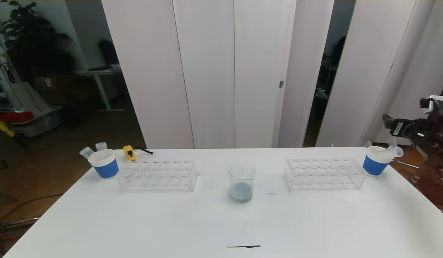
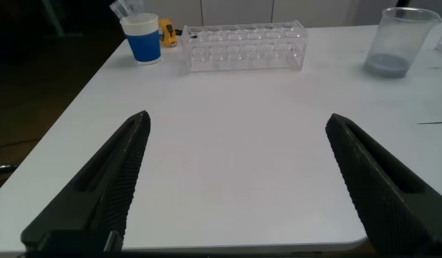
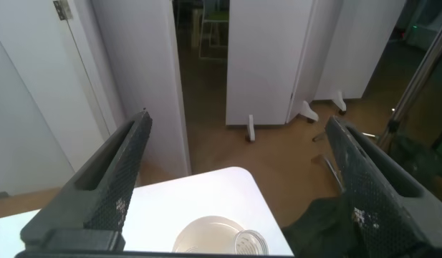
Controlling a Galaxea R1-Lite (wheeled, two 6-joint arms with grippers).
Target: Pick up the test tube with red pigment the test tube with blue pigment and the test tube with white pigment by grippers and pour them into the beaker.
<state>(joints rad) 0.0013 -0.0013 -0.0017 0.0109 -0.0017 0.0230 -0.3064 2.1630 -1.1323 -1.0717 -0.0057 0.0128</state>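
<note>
Head view | beaker (image 1: 241, 186) mid-table; left tool (image 2: 235, 186) well short, open

Left gripper (image 2: 235, 179) hangs low, fingers spread wide; right gripper (image 3: 235, 179) is raised, fingers likewise wide apart, holding nothing

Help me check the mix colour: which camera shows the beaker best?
Head view: the beaker stands whole at table centre, grey-blue liquid at its bottom. Left wrist view catches it off at the edge; right wrist view misses it.
</note>
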